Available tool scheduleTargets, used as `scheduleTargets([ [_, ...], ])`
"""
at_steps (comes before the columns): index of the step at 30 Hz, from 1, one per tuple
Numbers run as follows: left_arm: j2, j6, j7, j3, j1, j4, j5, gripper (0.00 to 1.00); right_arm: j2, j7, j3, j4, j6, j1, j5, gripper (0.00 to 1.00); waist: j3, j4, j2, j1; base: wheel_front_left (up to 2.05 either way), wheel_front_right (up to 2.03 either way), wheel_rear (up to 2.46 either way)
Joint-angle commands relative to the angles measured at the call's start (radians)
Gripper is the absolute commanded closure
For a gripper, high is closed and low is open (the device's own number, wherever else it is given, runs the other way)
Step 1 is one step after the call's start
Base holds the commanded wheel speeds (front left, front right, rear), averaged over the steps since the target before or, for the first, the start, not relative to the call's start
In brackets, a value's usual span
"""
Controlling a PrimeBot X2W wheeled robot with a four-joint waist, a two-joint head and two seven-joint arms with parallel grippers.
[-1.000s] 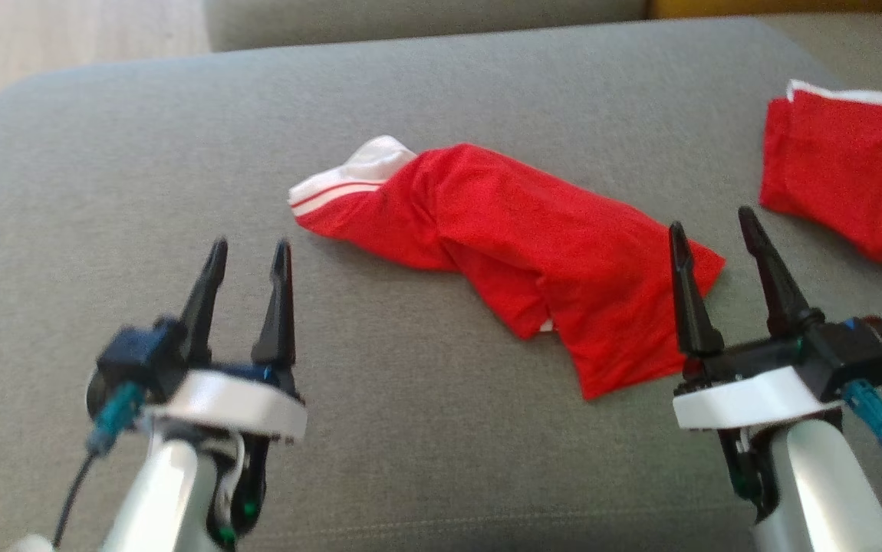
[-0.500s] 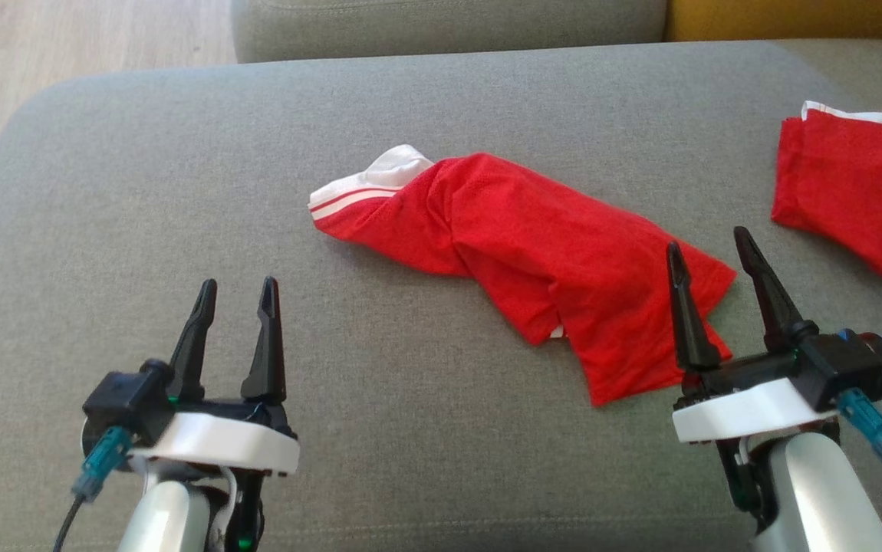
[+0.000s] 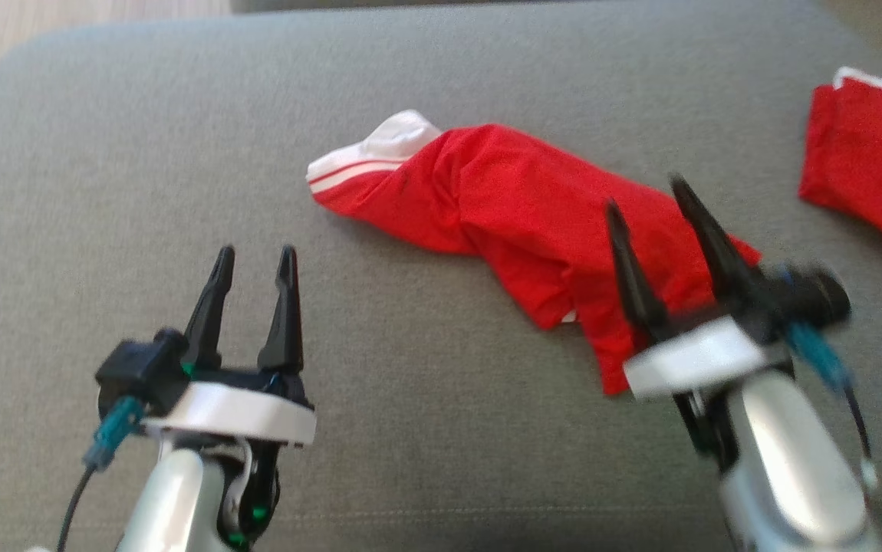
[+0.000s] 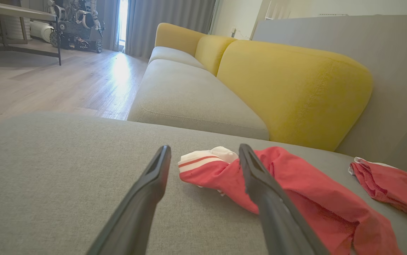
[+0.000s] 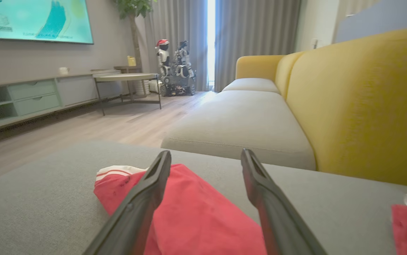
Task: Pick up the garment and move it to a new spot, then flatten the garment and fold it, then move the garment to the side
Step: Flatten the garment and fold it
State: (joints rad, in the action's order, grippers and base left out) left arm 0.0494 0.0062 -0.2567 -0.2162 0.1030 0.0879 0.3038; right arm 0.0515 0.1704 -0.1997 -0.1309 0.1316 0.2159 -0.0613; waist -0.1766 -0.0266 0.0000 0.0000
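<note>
Right end effector (image 3: 644,193) spread above garment (image 3: 502,192), second red cloth (image 3: 870,153) lying apart

The garment (image 3: 518,222) lies mid-way across the sofa cushion (image 3: 142,192), with a second garment (image 3: 870,161) well apart to its right, the left claw (image 3: 255,251) nearer and leftward, and the right claw (image 3: 643,192) over its right end.

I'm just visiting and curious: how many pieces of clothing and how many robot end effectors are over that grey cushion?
Red garments: 2, middle garment, far-right garment
End effectors: 2, left end effector, right end effector
Total: 4
</note>
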Motion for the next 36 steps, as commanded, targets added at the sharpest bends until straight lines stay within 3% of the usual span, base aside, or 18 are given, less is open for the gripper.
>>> scheduleTargets([
  [1, 0.001, 0.003, -0.005, 0.028, 0.046, -0.031, 0.009, 0.00, 0.002, -0.010, -0.030, 0.027, -0.001, 0.071, 0.002, 0.00, -0.027, -0.017, 0.0000, 0.0000, 0.00, 0.00, 0.00],
  [3, 0.001, 0.002, -0.005, 0.009, 0.073, -0.028, 0.023, 0.00, 0.038, -0.096, -0.083, -0.040, -0.001, 0.183, -0.015, 0.00, -0.063, -0.044, 0.0000, 0.0000, 0.00, 0.00, 0.00],
  [12, 0.001, 0.019, -0.005, -0.053, 0.120, -0.030, 0.089, 0.00, 0.201, -0.344, -0.269, -0.304, -0.001, 0.493, -0.317, 0.00, -0.146, -0.159, 0.0000, 0.0000, 0.00, 0.00, 0.00],
  [22, 0.001, 0.031, -0.005, -0.080, 0.138, -0.023, 0.120, 0.00, 0.318, -0.527, -0.466, -0.458, -0.001, 0.660, -0.601, 0.00, -0.178, -0.233, 0.0000, 0.0000, 0.00, 0.00, 0.00],
  [24, 0.001, 0.034, -0.005, -0.083, 0.139, -0.023, 0.123, 0.00, 0.337, -0.557, -0.507, -0.471, -0.001, 0.676, -0.636, 1.00, -0.179, -0.237, 0.0000, 0.0000, 0.00, 0.00, 0.00],
  [29, 0.001, 0.039, -0.005, -0.086, 0.140, -0.025, 0.124, 0.00, 0.364, -0.522, -0.551, -0.511, -0.001, 0.720, -0.668, 1.00, -0.179, -0.239, 0.0000, 0.0000, 0.00, 0.00, 0.00],
  [36, 0.001, 0.038, -0.005, -0.089, 0.142, -0.018, 0.119, 0.00, 0.383, -0.299, -0.549, -0.598, -0.001, 0.853, -0.572, 1.00, -0.165, -0.233, 0.0000, 0.0000, 0.00, 0.00, 0.00],
])
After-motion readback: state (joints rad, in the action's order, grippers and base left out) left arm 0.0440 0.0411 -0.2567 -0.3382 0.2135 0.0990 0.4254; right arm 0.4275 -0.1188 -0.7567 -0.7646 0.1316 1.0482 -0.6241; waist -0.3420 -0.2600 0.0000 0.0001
